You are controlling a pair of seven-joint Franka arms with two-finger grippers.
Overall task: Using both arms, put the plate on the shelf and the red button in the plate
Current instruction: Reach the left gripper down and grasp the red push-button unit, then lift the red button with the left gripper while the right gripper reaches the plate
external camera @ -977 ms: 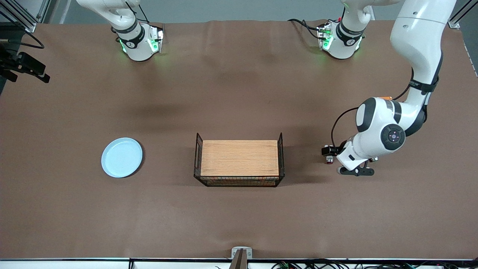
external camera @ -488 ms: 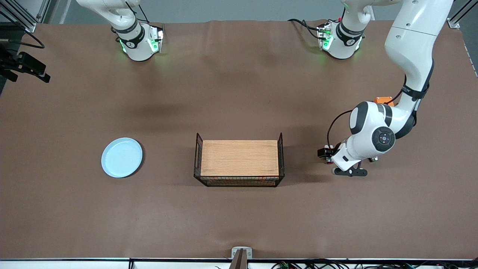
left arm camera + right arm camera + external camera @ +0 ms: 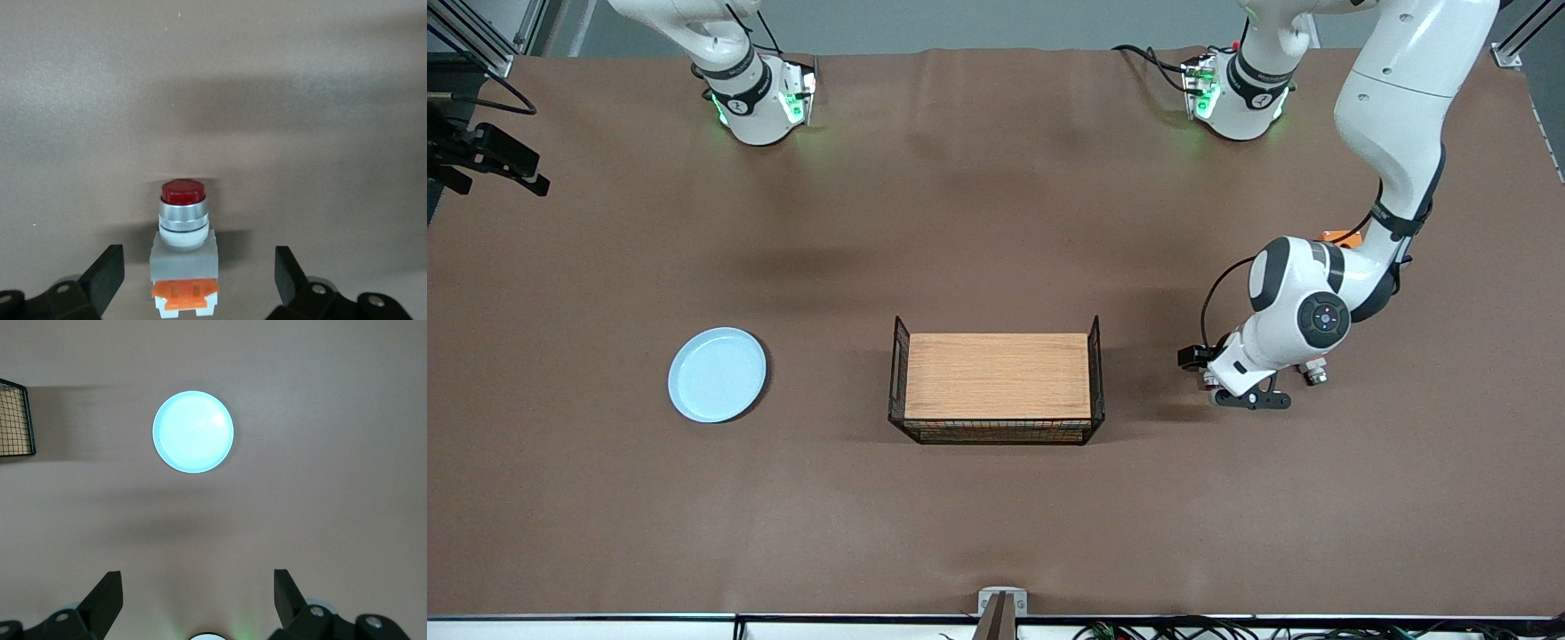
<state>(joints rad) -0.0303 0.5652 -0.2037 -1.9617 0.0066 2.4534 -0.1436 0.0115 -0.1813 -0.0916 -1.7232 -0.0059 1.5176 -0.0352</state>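
Note:
The red button (image 3: 183, 250) lies on the brown table with its dark red cap pointing away from my left wrist. My left gripper (image 3: 198, 261) is low over it, open, one finger on each side with gaps between. In the front view the left gripper (image 3: 1209, 373) is beside the tray's end nearest the left arm's base, and the button (image 3: 1211, 382) is mostly hidden under it. The pale blue plate (image 3: 717, 374) lies toward the right arm's end of the table. My right gripper (image 3: 198, 587) is open and empty, high over the table, with the plate (image 3: 193, 432) far below.
A wooden tray in a black wire basket (image 3: 996, 433) stands mid-table; its corner shows in the right wrist view (image 3: 15, 417). A similar small part with a silvery end (image 3: 1316, 375) lies beside the left hand. An orange box (image 3: 1339, 236) peeks out at the left forearm.
The left arm has shifted toward the tray, and the gripper has moved a little that way over the red button. The silvery-ended part has come further into view. The plate has not moved.

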